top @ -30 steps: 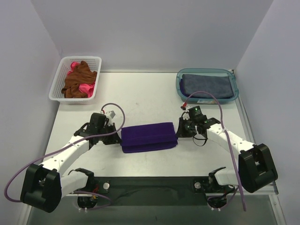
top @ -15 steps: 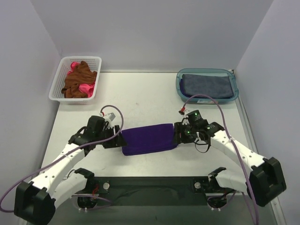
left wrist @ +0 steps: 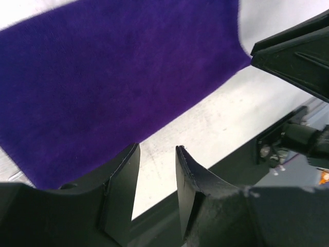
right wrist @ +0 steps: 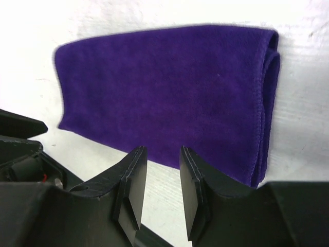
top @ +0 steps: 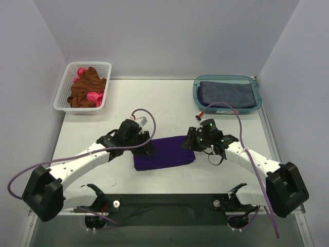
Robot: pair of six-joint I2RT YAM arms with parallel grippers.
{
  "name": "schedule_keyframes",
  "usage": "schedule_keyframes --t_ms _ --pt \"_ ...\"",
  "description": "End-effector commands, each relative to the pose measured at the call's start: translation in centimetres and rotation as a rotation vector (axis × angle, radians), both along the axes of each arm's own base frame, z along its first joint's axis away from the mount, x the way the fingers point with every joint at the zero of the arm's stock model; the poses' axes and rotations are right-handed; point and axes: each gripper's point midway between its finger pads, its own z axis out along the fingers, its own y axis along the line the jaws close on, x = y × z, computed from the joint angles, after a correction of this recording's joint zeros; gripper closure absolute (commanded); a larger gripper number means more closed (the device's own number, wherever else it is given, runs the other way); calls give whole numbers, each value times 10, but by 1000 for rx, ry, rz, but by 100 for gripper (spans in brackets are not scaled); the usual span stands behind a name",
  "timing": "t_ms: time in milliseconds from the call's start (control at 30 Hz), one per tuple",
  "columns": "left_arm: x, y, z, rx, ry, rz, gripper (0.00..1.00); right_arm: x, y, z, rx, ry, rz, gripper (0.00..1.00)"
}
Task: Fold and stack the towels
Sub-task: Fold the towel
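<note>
A deep purple towel [top: 165,154] lies folded into a flat band on the white table, midway between the arms. My left gripper [top: 149,148] hovers over its left end, open and empty; its wrist view shows bare table between the fingertips [left wrist: 157,150] and the purple towel [left wrist: 113,77] just beyond. My right gripper [top: 187,144] is over the right end, also open and empty [right wrist: 162,152], with the purple towel [right wrist: 169,87] ahead and its folded edges on the right. A blue-grey towel [top: 227,94] lies folded in the teal tub [top: 197,96]. Rust-brown [top: 82,88] and pink [top: 93,96] towels are bunched in the white basket [top: 66,87].
The basket stands at the back left and the tub at the back right. A dark strip [top: 164,201] runs along the table's near edge between the arm bases. The right gripper's black body [left wrist: 295,54] shows at the upper right of the left wrist view.
Both grippers were shut at the purple towel's ends a second ago. They have let go, opened, and moved inward over the towel's ends.
</note>
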Motion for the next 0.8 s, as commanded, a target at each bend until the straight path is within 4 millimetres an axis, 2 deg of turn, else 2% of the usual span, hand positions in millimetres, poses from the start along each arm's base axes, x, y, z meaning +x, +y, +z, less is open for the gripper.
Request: schedule_keyframes --t_ms 0,67,100,133,167,200,300,400,500,567,633,700,733,767 --pt "7 -16 -15 9 -1 7 56 1 10 -14 45 30 -47 68" --pt "-4 -16 -36 36 33 2 57 -13 3 -34 27 75 -54 68" --pt "-16 -7 -58 61 74 8 58 -19 -1 -42 21 96 -68 68" --pt "-23 -3 -66 56 98 23 59 -24 -4 -47 17 104 -72 68" --pt "-27 -3 -71 40 99 24 60 -35 -12 -62 -3 133 -79 68" --pt "-40 8 -89 62 133 29 62 -40 -16 -67 -9 145 -92 68" --pt "-52 18 -101 69 158 42 64 -51 -26 -80 -1 177 -128 68" --pt "-63 28 -108 84 182 49 64 -49 -32 -77 27 177 -163 69" --pt "-69 36 -107 95 184 57 64 -48 -34 -70 42 161 -175 69" --pt "-67 37 -94 81 157 63 63 -49 -30 -59 74 145 -148 68" --pt "-61 35 -74 47 102 73 61 -46 -23 -42 115 109 -122 66" --pt "-49 32 -44 8 30 101 55 -42 -17 -28 150 70 -107 63" --pt "-42 33 -35 0 -4 124 53 -33 -12 -13 181 15 -103 60" --pt "-33 29 -18 -29 -39 142 49 -28 -12 -7 193 -10 -116 57"
